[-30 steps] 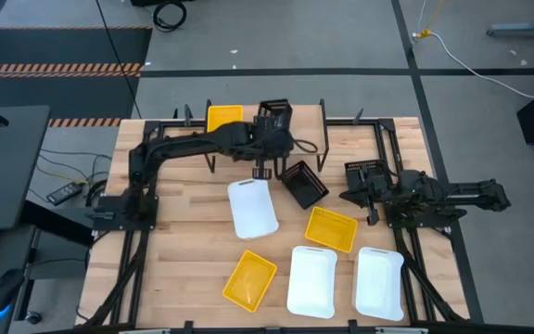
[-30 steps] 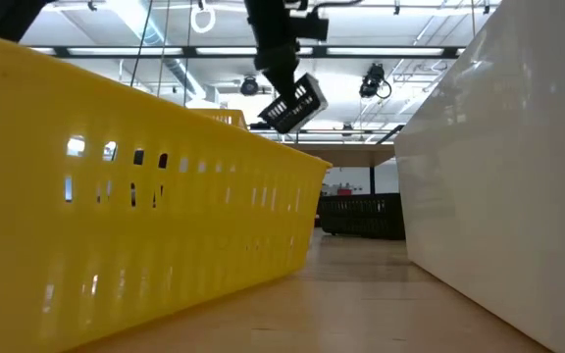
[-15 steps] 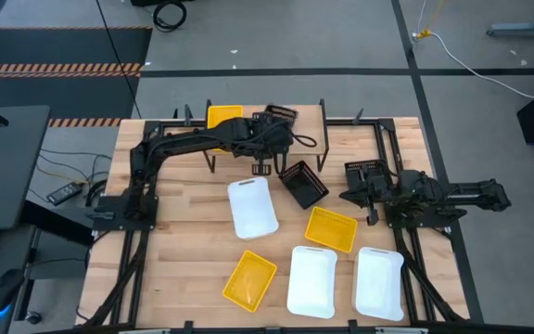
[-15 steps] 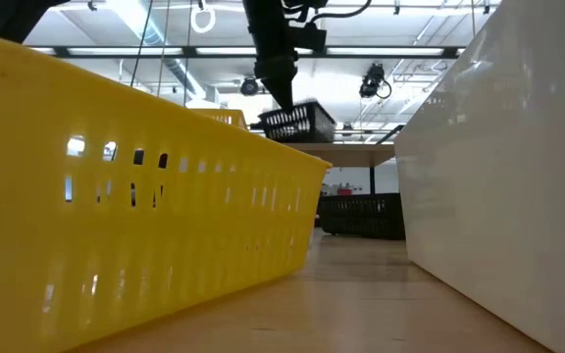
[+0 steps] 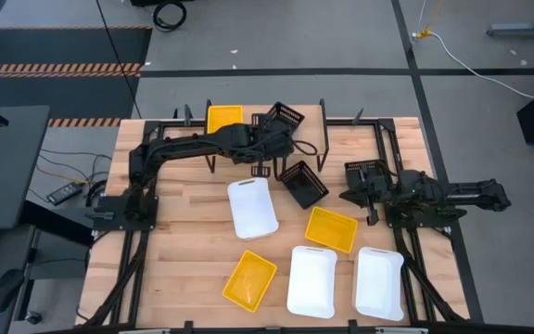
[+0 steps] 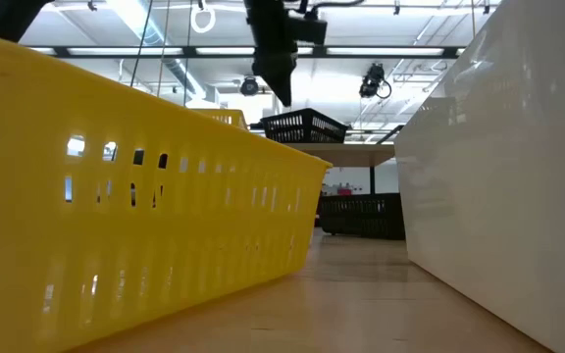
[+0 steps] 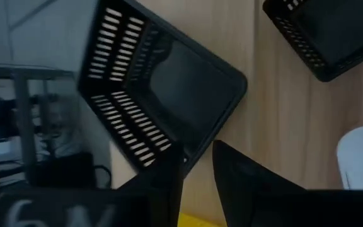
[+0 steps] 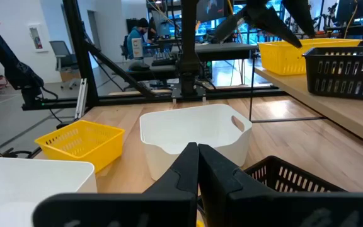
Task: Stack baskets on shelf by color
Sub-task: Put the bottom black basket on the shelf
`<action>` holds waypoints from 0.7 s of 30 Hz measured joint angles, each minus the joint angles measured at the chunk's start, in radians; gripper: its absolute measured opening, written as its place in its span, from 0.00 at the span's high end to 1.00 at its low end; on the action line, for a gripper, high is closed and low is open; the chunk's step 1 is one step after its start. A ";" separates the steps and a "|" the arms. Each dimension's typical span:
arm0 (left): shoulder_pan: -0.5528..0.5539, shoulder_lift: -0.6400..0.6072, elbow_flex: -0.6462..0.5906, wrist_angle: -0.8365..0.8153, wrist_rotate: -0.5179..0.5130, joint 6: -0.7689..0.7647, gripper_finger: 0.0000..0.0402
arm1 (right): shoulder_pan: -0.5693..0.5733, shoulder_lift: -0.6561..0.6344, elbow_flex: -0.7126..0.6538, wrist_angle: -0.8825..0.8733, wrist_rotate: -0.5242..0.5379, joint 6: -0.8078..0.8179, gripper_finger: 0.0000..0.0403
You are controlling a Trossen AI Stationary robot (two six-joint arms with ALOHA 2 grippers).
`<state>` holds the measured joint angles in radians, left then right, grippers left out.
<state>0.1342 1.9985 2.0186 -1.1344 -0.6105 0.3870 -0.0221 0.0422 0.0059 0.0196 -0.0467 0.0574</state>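
Over the shelf [image 5: 248,125] at the far edge of the surface [image 5: 184,241], left gripper [image 5: 269,139] hangs just beside 1 black mesh basket [image 5: 283,116] that sits level on the shelf top. Left wrist view: both fingers [image 7: 169,183] stand right at that basket's near corner rim, with a narrow gap between them; whether the rim is in that gap cannot be told. Basket lies turned on the board, long axis diagonal to the shelf edge. Yellow basket [image 5: 223,117] rests alongside on the shelf, toward the left arm's side. 2nd black basket [image 5: 304,183] lies down on the surface, nearer the right arm than the left. Right gripper [image 5: 360,197] waits well above the surface at the right side, fingers closed on nothing.
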 joint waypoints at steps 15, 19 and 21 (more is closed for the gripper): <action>-0.059 -0.173 0.000 0.251 0.360 -0.197 0.77 | 0.000 0.010 0.000 0.086 -0.016 -0.024 0.97; -0.076 -0.193 0.000 0.294 0.365 -0.200 0.79 | 0.000 0.018 0.000 0.159 -0.010 -0.032 0.97; -0.088 -0.199 -0.007 0.303 0.365 -0.201 0.80 | -0.001 0.030 0.000 0.181 0.007 -0.035 0.97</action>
<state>0.0459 1.7997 2.0117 -0.8314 -0.2457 0.1864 -0.0234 0.0725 0.0062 0.2008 -0.0393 0.0228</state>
